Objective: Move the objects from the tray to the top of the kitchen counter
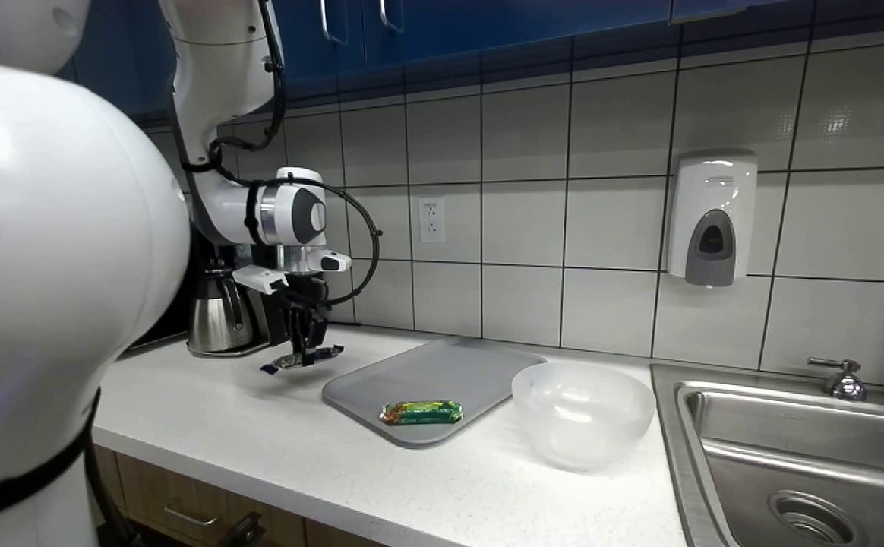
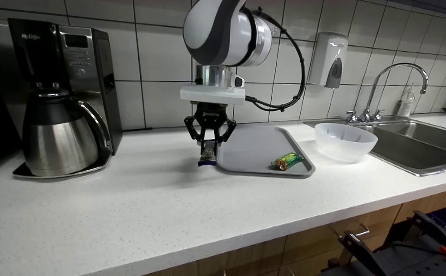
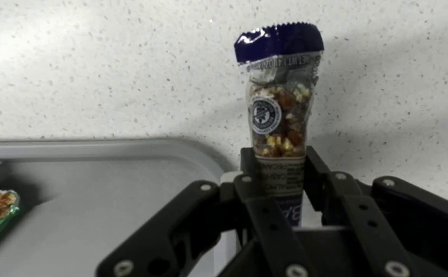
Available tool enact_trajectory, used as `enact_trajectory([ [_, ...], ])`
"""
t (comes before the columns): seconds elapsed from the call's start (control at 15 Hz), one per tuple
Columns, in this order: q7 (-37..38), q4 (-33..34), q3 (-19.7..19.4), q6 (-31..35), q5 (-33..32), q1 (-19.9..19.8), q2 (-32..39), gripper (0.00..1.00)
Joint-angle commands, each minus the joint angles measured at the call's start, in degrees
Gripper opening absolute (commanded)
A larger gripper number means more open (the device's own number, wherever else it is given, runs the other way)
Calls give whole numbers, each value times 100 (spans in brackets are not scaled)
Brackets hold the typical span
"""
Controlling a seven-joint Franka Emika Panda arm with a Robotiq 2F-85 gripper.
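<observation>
Gripper (image 3: 280,165) pinches bar (image 3: 280,123), readable only in wrist view.

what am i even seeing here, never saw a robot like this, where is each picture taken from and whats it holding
This is a robot arm, white and jointed, ending in a black gripper that pinches things. Two pictures come from cameras standing apart from the arm; the close-up comes from a camera on its wrist, looking down along the gripper.

The gripper is shut on a snack bar in a partly see-through wrapper showing nuts. The bar seems to hang just above the white counter, beside the grey tray. A green packet lies on the tray. Also on the counter are a cloudy white bowl, between the tray and the steel sink, and a coffee maker.
</observation>
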Motion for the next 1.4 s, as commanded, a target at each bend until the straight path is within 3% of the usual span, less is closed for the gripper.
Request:
enact_trajectory([
  [0.0, -210, -423, 32, 16, 171, -148, -475, 8],
  [1.33, -686, -690, 368, 7, 295, 43, -71, 8],
])
